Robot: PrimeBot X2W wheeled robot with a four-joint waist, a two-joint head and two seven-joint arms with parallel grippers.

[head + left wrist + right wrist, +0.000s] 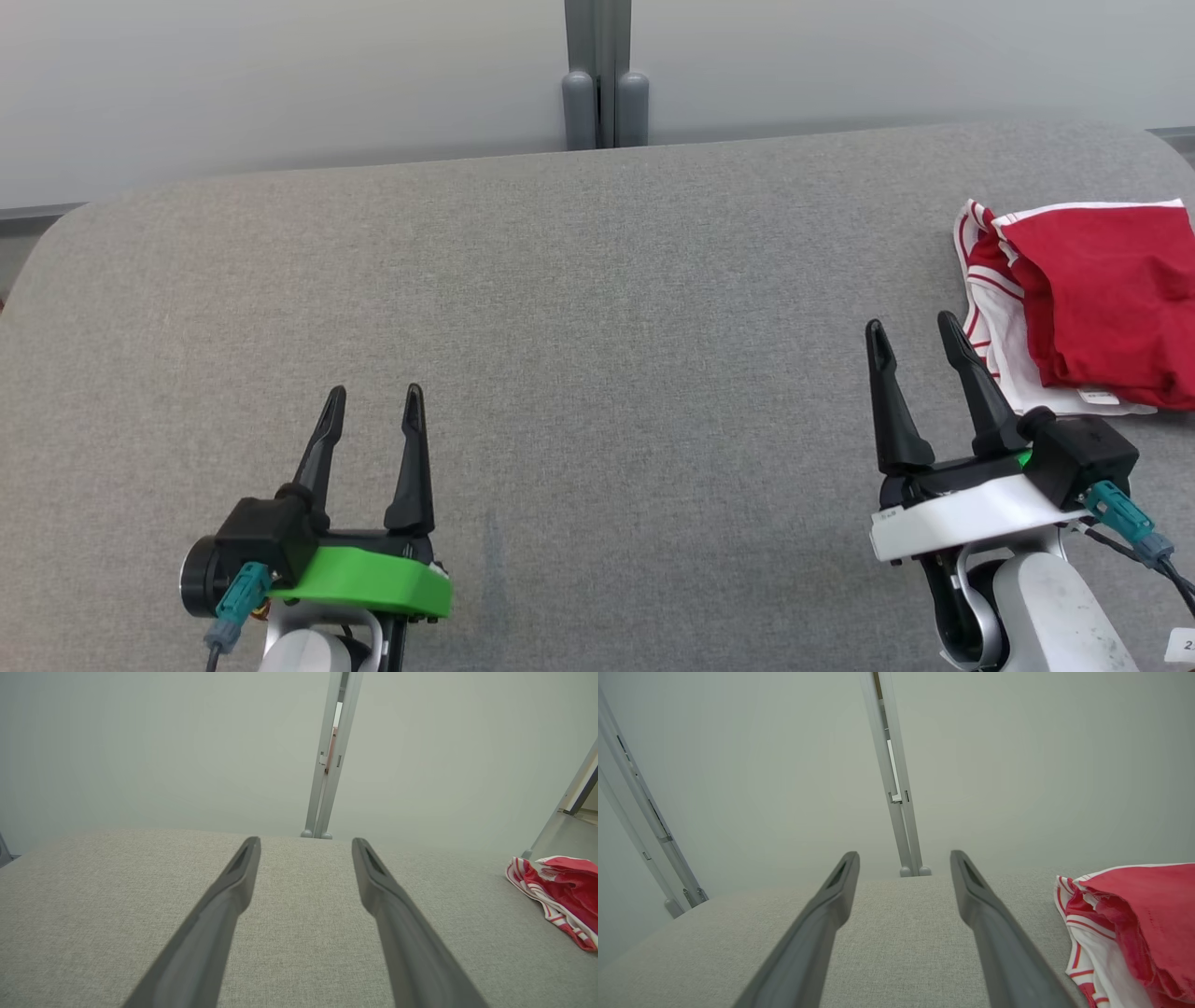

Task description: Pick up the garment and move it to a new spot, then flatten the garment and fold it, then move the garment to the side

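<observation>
Firstly, at the lower left of the head view, the left gripper [374, 389] is seen over the grey fabric surface [597, 308], its two dark fingers standing apart and pointing up the frame with nothing between them. At top centre, a grey post [605, 84] rises against the pale wall [233, 75] behind the surface's far edge. At the lower right, the right gripper [910, 320] likewise has its fingers spread and empty. Further right, at the frame's right edge, the garment [1102, 308] lies folded on the surface: red cloth over a white part with red stripes. The gripper's right-hand finger lies just beside its lower-left border; there is no contact. Left wrist view: fingers apart over bare fabric, garment [560, 886] at the far right. Right wrist view: fingers apart, garment [1134, 919] at the lower right, near the right-hand finger.
</observation>
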